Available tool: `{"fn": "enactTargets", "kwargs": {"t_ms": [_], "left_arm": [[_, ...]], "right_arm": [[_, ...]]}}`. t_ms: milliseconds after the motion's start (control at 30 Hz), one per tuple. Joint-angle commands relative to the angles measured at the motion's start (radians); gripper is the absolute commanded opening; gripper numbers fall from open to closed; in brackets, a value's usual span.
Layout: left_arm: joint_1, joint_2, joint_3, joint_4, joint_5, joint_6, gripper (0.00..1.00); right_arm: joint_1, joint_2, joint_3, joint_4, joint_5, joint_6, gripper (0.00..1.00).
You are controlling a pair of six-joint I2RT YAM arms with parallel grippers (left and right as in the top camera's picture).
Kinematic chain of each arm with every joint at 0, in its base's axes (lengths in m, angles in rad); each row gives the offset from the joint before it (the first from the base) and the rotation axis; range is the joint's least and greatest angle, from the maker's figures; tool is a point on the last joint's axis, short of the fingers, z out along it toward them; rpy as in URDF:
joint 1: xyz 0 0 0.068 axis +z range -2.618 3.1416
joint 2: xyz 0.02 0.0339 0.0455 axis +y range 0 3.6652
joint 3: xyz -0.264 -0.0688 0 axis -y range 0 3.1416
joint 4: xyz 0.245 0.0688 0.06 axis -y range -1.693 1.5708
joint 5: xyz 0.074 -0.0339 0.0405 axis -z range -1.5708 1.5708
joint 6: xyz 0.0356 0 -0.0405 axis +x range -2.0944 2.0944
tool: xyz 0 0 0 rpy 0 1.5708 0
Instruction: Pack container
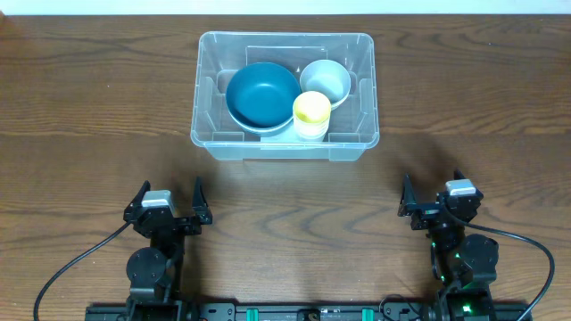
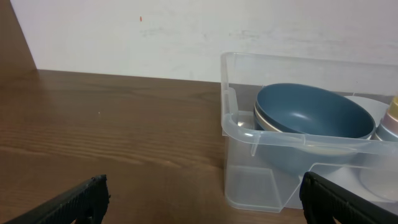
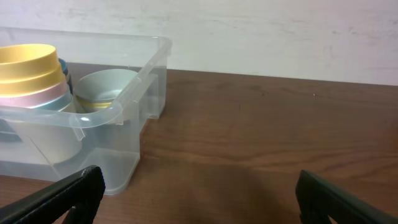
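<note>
The container (image 1: 214, 147), a large clear plastic bin, stands at the back middle of the table. Inside it sit a dark blue bowl (image 1: 262, 94), a pale grey-blue bowl (image 1: 326, 80) and a stack of small cups topped by a yellow one (image 1: 312, 109). My left gripper (image 1: 170, 196) rests open near the front left, well short of the bin, with nothing between its fingers. My right gripper (image 1: 433, 189) is open at the front right, also empty. The left wrist view shows the bin (image 2: 249, 134) ahead right with the blue bowl (image 2: 314, 112). In the right wrist view the bin (image 3: 134, 87) is ahead left, holding the yellow-topped cups (image 3: 28, 62).
Brown wooden tabletop (image 1: 89, 107) spreads around the bin on all sides. A white wall (image 2: 124, 31) runs behind the table's far edge. Black cables (image 1: 71, 267) trail from both grippers toward the front edge.
</note>
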State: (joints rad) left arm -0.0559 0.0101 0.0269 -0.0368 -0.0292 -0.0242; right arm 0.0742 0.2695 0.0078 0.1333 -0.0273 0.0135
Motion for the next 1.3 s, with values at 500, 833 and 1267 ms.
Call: {"fn": "enactTargets", "kwargs": {"t_ms": [500, 833, 1267], "left_arm": [[0.005, -0.006, -0.023, -0.034, -0.008, 0.016, 0.98], [0.005, -0.006, -0.023, -0.034, -0.008, 0.016, 0.98], [0.005, -0.006, -0.023, -0.034, -0.008, 0.016, 0.98]], "right_arm": [[-0.009, -0.008, -0.002, -0.025, -0.007, -0.014, 0.99], [-0.017, -0.195, -0.002, -0.174, -0.007, -0.015, 0.99], [-0.017, -0.265, -0.002, -0.206, 0.023, -0.123, 0.99]]}}
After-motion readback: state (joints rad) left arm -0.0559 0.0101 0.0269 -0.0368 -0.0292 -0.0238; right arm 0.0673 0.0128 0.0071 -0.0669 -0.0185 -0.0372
